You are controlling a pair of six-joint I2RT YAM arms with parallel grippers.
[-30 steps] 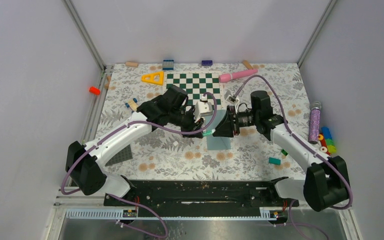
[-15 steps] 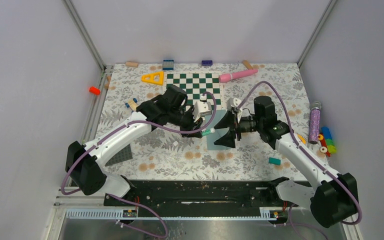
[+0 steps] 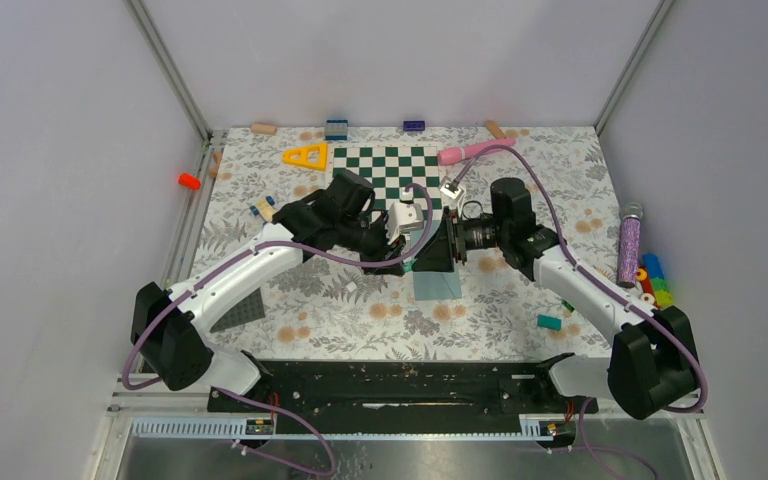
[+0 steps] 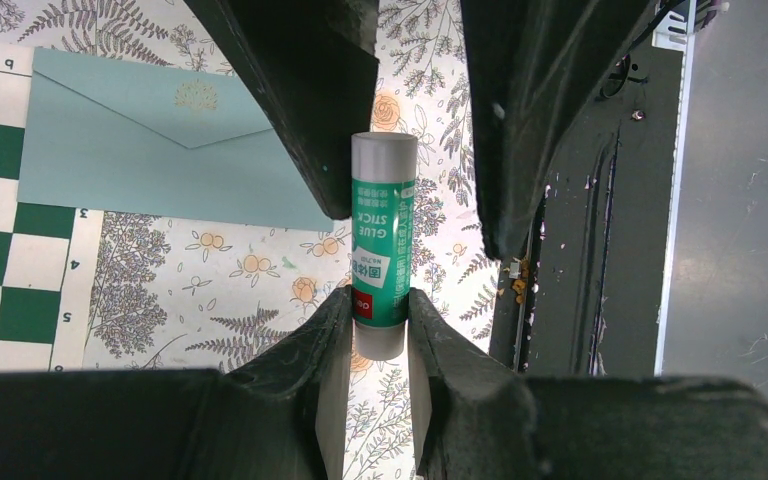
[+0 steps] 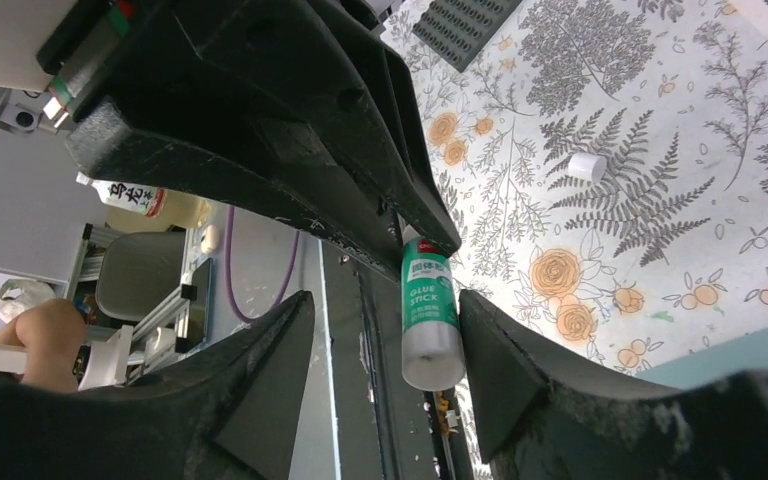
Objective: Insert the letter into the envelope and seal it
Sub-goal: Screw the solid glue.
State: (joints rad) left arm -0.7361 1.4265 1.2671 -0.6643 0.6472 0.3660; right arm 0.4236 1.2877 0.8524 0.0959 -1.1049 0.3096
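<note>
Your right gripper [image 5: 385, 300] has shifted a little and meets the left gripper [image 4: 380, 300] above the envelope's far part; the left arm has not shifted. The left gripper is closed tight on the upper body of the glue stick [image 4: 384, 230], holding it out lengthwise so its pale twist-base end points at the other arm. Your right gripper's jaws stand partly apart on either side of that base end and grip nothing. One finger sits very close to the base, and from the wrist views I cannot tell if it touches. That pairing makes sense: one gripper braces the tube so the other can turn the base, since the flap needs glue. The envelope lies flat beneath both grippers, its triangular flap folded down over its body. You will not find the letter in any view. It is probably inside the envelope already, though nothing here confirms that.
</note>
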